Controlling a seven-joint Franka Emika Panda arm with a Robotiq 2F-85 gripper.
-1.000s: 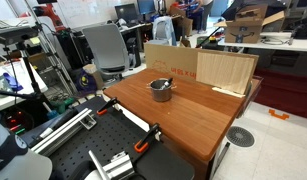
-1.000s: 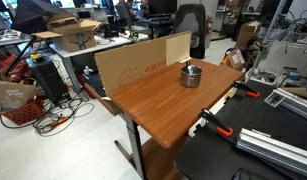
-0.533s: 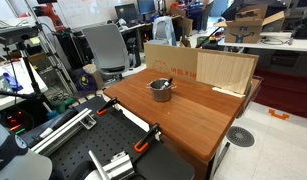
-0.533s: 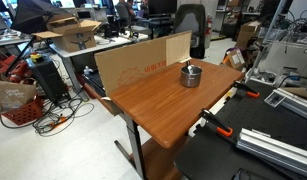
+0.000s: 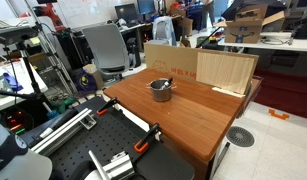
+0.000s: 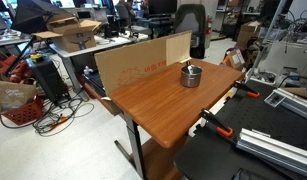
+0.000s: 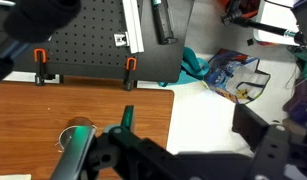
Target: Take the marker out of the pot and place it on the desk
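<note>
The pot point(image 5: 160, 91) is sitting upright on the desk point(image 5: 208, 120). It stands toward the edge lined with cardboard panels point(image 5: 225, 71) and well away from the corners nearest the black bench point(image 5: 113, 140). It is a small, low-sided round vessel of shiny silver-grey metal, throwing a bright glint against the smooth reddish-brown wood.

The marker point(image 5: 165, 84) is lying inside it as a slim short stick, leaning so that one end is poking above the rim. That raised end is probably the easiest part to pinch. Its colour is too small to read.

In both exterior views the pot point(image 6: 191, 76) is standing alone on the bare top, with nothing touching it and no arm over it. The flat cardboard panels are standing on edge like a low wall behind it, apparently screening off the cluttered office beyond.

In the wrist view the gripper point(image 7: 185, 112) is showing as dark, blurred shapes at the bottom of the picture. Its fingers are standing wide apart with nothing between them. It is hanging above the desk's edge beside the perforated bench, where orange-handled clamps point(image 7: 130, 70) are gripping the rim. The round shape below it is the pot. The removal is looking not yet begun.
</note>
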